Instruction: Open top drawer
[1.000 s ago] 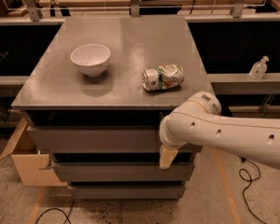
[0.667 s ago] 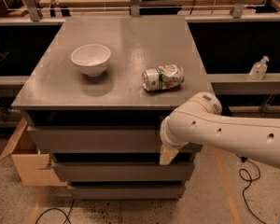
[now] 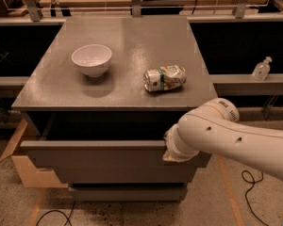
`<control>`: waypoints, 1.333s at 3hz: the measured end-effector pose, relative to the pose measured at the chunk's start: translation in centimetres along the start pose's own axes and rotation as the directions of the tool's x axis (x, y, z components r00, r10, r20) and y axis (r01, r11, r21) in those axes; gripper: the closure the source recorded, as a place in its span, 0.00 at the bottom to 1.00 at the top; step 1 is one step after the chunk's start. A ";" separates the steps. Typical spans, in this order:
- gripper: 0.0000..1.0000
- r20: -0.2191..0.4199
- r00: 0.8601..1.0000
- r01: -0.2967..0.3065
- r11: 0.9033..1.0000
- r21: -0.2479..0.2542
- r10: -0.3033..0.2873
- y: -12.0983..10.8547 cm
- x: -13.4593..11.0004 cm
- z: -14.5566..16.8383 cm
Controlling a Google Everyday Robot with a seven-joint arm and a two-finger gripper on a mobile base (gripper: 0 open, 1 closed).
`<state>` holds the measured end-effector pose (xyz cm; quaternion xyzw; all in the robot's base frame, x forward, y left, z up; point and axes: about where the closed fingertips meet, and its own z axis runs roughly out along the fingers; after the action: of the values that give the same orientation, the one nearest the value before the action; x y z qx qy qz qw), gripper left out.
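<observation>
While at rim of open top drawer [image 3: 108, 163], hand [image 3: 171, 153], grip untellable; bowl [image 3: 91, 60], can [image 3: 164, 77] on countertop [image 3: 132, 34].

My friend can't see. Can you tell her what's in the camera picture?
A white robot arm reaches in from the right, its claw at the top edge of a grey drawer that is pulled partway out. On the cabinet top above sit a white bowl and a can on its side.

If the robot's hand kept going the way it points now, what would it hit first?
The top drawer. The hand is angled downward at the right end of the drawer's front and seems to sit right at the front's upper edge, though depth is unclear.
</observation>
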<state>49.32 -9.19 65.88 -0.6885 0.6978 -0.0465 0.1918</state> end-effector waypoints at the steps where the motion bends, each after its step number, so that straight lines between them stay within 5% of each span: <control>1: 0.88 0.011 1.000 -0.026 0.999 -0.040 0.026 2.2 0.2 -1.7; 2: 1.00 0.015 0.999 -0.051 0.995 -0.080 0.052 3.9 0.3 -2.8; 4: 1.00 0.035 0.997 -0.062 0.992 -0.114 0.066 5.0 0.1 -3.4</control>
<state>43.46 -9.75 67.29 -0.6762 0.7173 0.0125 0.1676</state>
